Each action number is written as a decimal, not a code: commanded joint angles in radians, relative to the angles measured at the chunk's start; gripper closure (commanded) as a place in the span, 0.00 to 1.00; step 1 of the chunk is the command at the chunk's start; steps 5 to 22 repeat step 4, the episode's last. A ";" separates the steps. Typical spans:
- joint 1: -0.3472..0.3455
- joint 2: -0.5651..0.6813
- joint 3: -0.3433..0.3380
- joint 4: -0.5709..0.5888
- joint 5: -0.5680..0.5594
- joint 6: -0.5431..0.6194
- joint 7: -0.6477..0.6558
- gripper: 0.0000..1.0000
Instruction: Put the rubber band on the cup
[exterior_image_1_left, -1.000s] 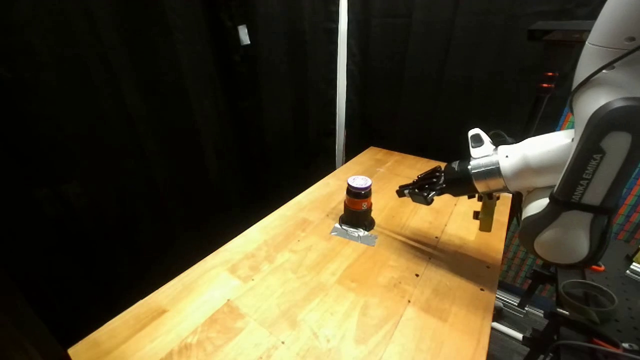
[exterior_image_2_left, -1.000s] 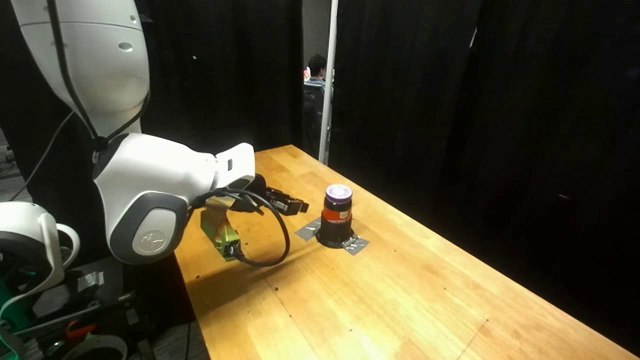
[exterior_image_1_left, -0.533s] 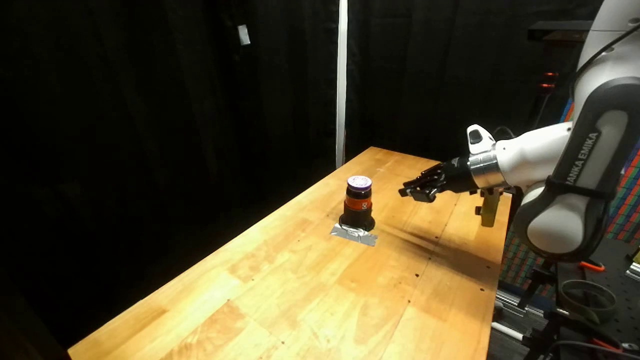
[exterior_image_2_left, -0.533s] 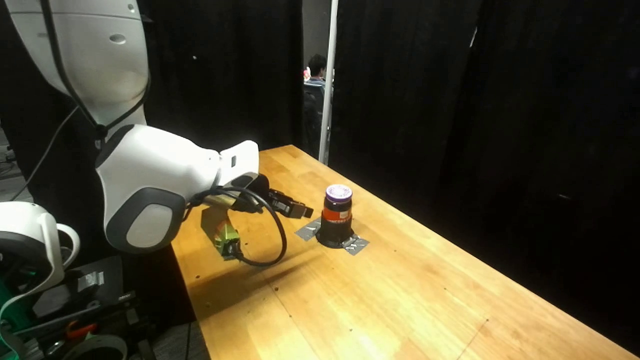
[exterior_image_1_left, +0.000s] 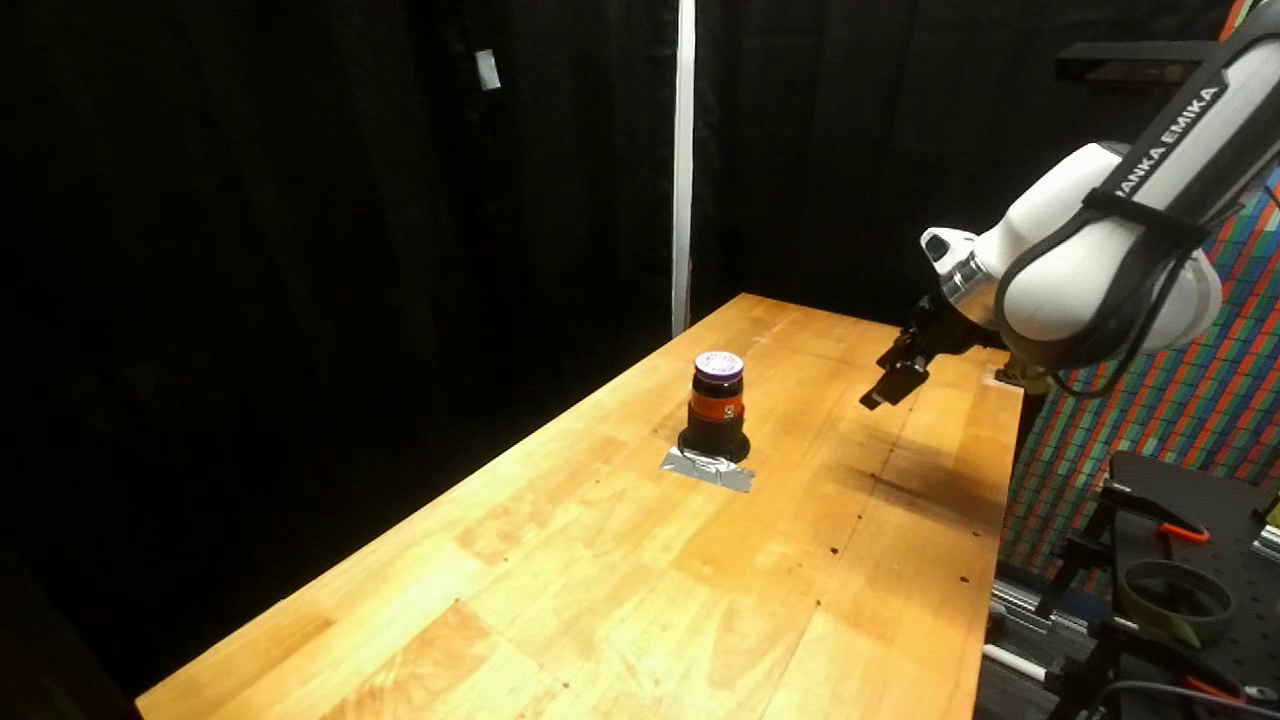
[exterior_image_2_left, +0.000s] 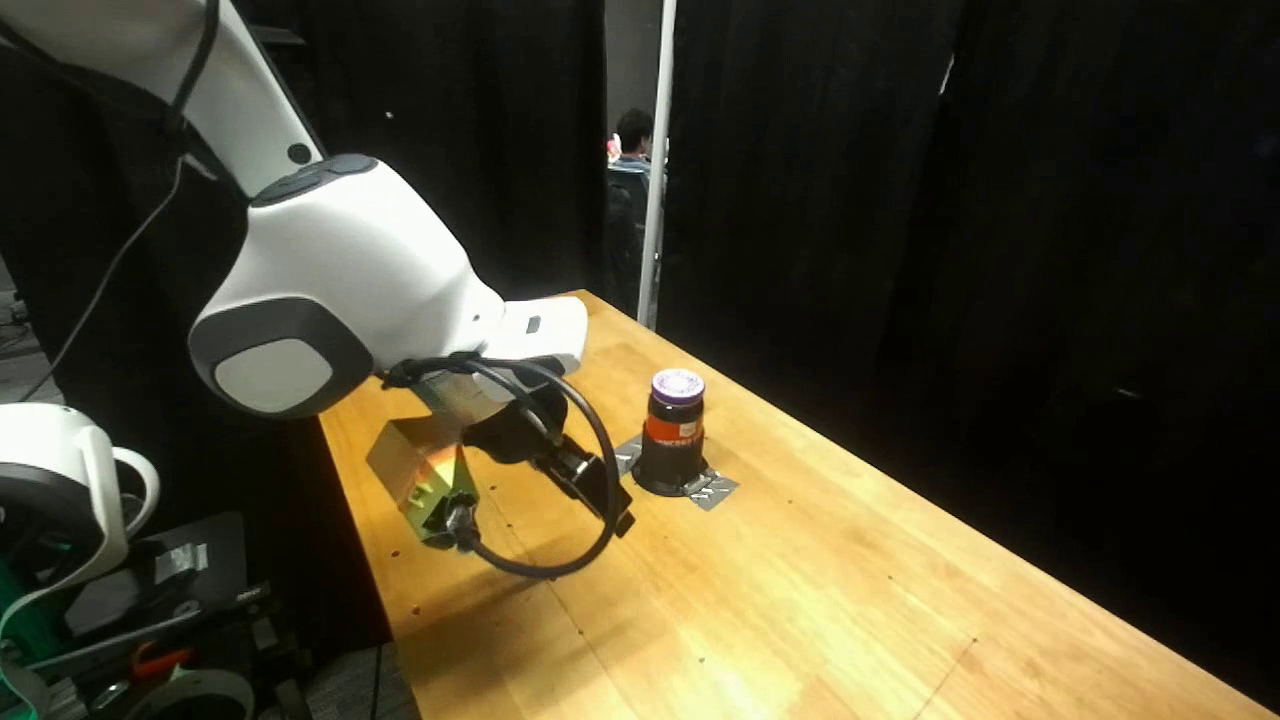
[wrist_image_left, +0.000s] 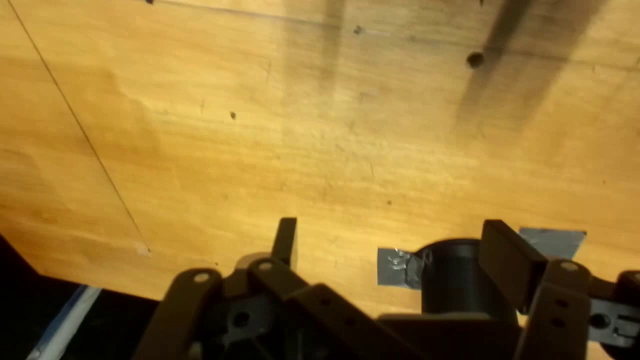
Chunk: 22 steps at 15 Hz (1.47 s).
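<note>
The cup (exterior_image_1_left: 718, 408) stands upright on the table, orange-red round its middle, dark above and below, with a purple-and-white top; it shows in both exterior views. Its black lower part (wrist_image_left: 452, 280) appears in the wrist view behind the right finger (wrist_image_left: 510, 265). My gripper (wrist_image_left: 392, 240) is open, its fingers wide apart with nothing held between them. In an exterior view the gripper (exterior_image_1_left: 882, 395) hangs over the table, tilted downward and apart from the cup. I cannot make out the rubber band in any view.
Grey tape (exterior_image_2_left: 714, 492) fixes the cup's foot to the wooden table (exterior_image_1_left: 600, 580). A cable loop (exterior_image_2_left: 595, 560) and a camera box (exterior_image_2_left: 425, 490) hang beside the wrist. A side shelf with a tape roll (exterior_image_1_left: 1178, 600) lies beyond the table edge; black curtains stand behind.
The arm has swung, and the gripper has gone from nearly level, pointing toward the cup, to tilted down and farther from it. Its jaws have spread. The cup has not moved.
</note>
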 joint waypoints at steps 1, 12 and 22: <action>0.194 0.052 -0.233 0.045 0.180 -0.117 -0.227 0.00; 0.355 0.110 -0.417 0.049 0.171 -0.167 -0.196 0.00; 0.355 0.110 -0.417 0.049 0.171 -0.167 -0.196 0.00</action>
